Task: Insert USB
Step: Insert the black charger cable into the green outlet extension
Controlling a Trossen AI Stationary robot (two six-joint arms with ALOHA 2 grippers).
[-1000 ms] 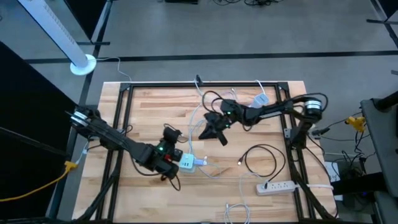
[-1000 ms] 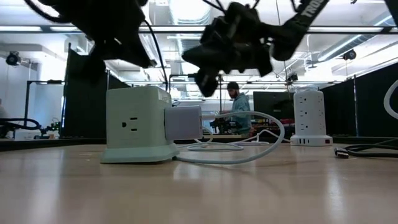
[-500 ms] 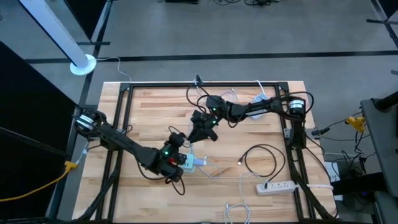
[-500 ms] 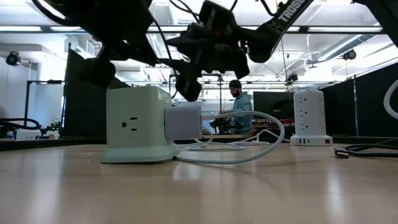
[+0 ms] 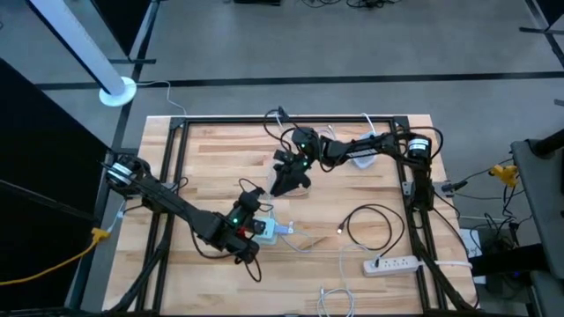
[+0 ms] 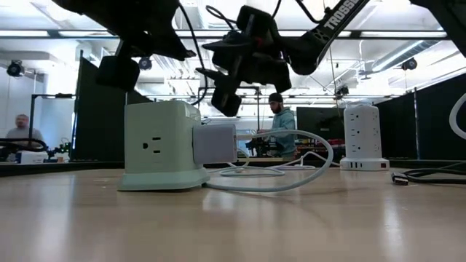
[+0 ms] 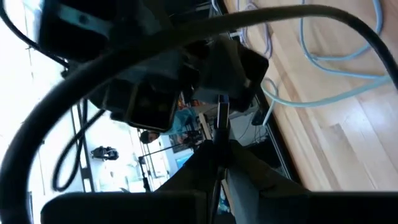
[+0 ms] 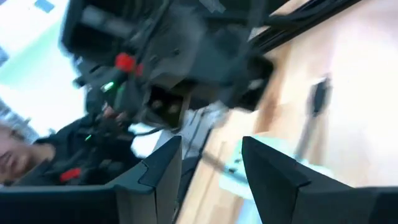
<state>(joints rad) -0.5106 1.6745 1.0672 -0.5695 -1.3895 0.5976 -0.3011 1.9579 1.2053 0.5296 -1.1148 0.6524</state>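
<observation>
1. A wooden table in a black frame stands on a grey floor; level across it, a bright workshop shows behind, with a person standing far off.
2. The left arm reaches from the left edge toward the near middle. The left gripper is pinched shut just over the pale green power cube; it holds a thin plug.
3. The right arm stretches from the far right corner to the middle. The right gripper hangs above the table just beyond the cube, its fingers apart with nothing between them.
4. The cube sits near the middle, a grey-white adapter plugged into its right face and a pale cable looping away.
5. A white power strip lies near right, beside a coiled black cable whose loose plug end may be the USB.
6. Judgement: the work looks between steps, with a plug in the left hand. Next, the open gripper would need to close on the plug or help line it up squarely with a port while the left holds the plug.
</observation>
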